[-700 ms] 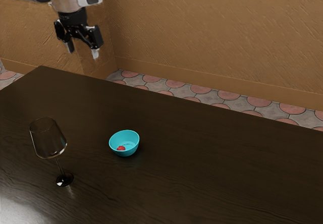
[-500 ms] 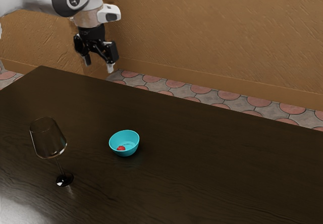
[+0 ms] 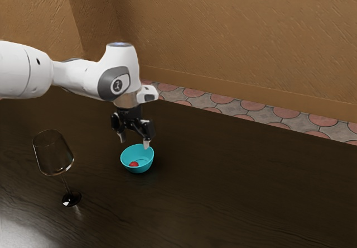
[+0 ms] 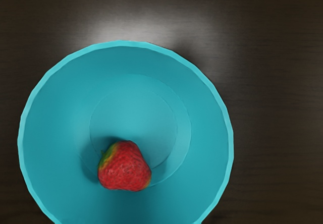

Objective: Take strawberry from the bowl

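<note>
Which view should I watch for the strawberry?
The wrist view: from above, the strawberry looks large, its red skin and greenish end plain inside the turquoise bowl. The exterior view gives a small red spot there.

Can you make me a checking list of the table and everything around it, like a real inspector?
Surface: dark brown wooden table, with a shiny patch of light.
Job's things: red strawberry with a greenish-yellow end, lying inside the round turquoise bowl, off the middle of its bottom.
Clutter: clear stemmed glass, upright, toward the exterior view's left from the bowl.
Gripper: black fingers with pale tips, spread apart over the bowl, holding nothing.
Cables: nothing seen.
Surroundings: rough tan-brown wall; floor with reddish rounded shapes on grey.
</note>
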Tool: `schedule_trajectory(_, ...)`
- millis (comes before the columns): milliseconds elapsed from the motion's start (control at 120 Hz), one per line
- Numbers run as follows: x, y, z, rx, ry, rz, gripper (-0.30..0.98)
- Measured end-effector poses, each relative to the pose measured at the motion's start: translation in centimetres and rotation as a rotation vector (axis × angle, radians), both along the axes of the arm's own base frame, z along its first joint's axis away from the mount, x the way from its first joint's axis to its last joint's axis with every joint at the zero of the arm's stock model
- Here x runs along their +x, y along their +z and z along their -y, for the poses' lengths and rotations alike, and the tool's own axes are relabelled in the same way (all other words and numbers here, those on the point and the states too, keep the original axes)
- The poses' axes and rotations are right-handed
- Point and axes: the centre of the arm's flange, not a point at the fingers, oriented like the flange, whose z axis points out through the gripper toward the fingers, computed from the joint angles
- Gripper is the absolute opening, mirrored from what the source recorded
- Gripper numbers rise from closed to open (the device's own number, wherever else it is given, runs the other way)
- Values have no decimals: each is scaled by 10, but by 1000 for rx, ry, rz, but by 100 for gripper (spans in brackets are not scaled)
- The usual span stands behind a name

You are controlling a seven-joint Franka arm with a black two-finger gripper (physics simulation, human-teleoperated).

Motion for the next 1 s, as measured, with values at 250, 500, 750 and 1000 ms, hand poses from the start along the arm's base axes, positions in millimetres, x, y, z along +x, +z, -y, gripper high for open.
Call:
schedule_trajectory(250,2,-41,-22,-3,77,40,41)
schedule_trajectory(500,3,-71,-26,-21,125,38,29)
schedule_trajectory(750,-5,-87,-25,-33,155,31,26)
schedule_trajectory(1000,-8,-94,-26,-44,180,24,19)
